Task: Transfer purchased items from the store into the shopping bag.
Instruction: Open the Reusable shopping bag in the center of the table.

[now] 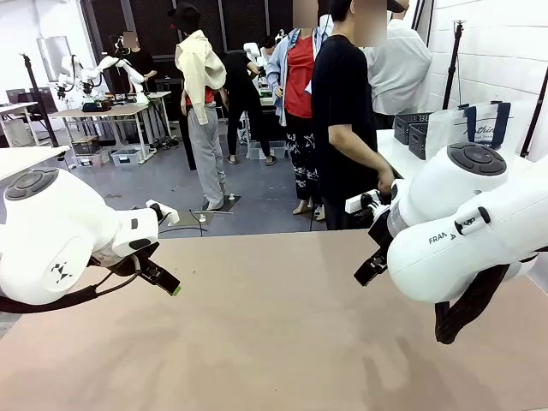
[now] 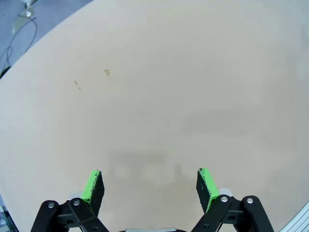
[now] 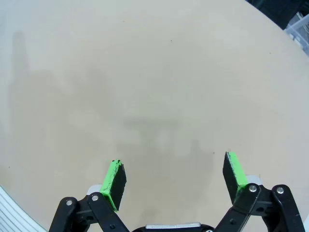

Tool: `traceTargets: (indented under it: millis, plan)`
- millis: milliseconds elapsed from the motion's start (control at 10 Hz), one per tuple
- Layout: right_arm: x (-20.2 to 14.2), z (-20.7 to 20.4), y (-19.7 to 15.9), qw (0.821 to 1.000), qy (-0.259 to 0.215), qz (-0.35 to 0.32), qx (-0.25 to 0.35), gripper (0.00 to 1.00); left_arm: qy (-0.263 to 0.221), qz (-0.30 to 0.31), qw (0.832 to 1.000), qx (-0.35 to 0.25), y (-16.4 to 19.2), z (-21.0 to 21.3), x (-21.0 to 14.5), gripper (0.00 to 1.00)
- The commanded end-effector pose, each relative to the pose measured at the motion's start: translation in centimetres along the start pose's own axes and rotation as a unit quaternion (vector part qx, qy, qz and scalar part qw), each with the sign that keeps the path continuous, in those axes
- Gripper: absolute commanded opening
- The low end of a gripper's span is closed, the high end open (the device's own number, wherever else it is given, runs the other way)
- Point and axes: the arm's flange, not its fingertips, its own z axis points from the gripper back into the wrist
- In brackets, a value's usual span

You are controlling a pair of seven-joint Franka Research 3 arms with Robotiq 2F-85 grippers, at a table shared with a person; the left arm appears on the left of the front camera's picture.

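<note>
Left wrist view: left gripper [image 2: 148,180] fingers spread, empty, over table [image 2: 154,72] | right gripper [image 3: 174,171] fingers spread, empty

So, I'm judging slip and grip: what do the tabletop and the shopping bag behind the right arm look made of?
Tabletop: smooth matt tan board, perhaps laminate; it takes soft shadows without glare. Shopping bag: likely thin plastic, whitish and translucent; its navy strap handles look like fabric, but that is too small to tell surely.

rounded white left arm [image 1: 60,244], right arm [image 1: 484,227], grey joint caps [image 1: 476,158], black cables [image 1: 467,310], left pincer [image 2: 148,172], right pincer [image 3: 173,159], green pads [image 2: 90,186]
</note>
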Motion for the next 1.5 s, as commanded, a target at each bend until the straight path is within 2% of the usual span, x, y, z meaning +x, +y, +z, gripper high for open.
traceTargets:
  millis: [0,1400]
  plan:
    - [0.0,0.0,-0.01,1.0,0.0,0.0,0.0,1.0,0.0,0.002,1.0,0.0,0.13,0.01,-0.03,1.0]
    - [0.0,0.0,-0.01,1.0,0.0,0.0,0.0,1.0,0.0,0.002,1.0,0.0,0.13,0.01,-0.03,1.0]
